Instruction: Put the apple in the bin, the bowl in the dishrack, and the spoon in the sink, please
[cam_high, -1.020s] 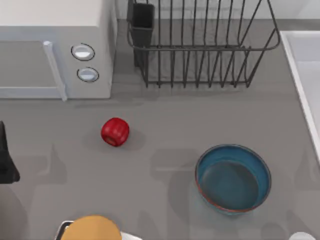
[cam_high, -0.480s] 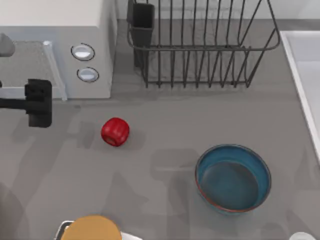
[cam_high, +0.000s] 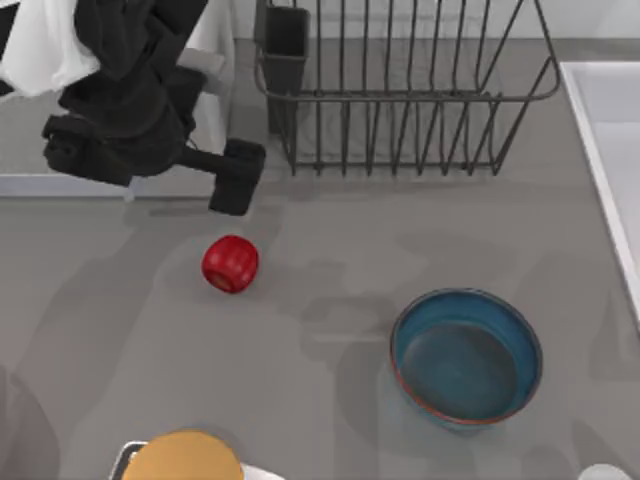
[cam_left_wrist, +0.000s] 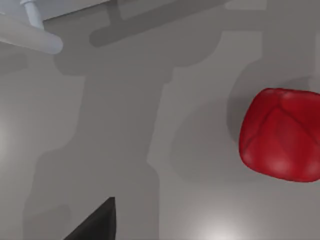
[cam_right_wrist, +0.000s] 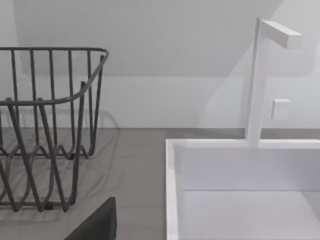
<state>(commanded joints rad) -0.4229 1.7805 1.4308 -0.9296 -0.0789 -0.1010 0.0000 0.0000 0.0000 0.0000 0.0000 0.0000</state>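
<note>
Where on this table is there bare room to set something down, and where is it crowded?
Bare patches: the grey stretch between the apple and the bowl, and the strip between the dishrack and the bowl. Another lies at the top view's left, below the microwave. Crowded: above the apple, where the left gripper hangs, and the near edge by the orange-yellow round thing.

You're looking at a smooth, glossy red apple (cam_high: 230, 264) with faceted sheen on a matt grey table (cam_high: 330, 250). The dishrack (cam_high: 400, 90) is dark, thin metal wire. The bowl (cam_high: 466, 357) looks glazed, blue with a reddish-brown rim. The sink (cam_right_wrist: 240, 190) is smooth, pale and matt. The left gripper (cam_high: 236, 177) is matt black.
</note>
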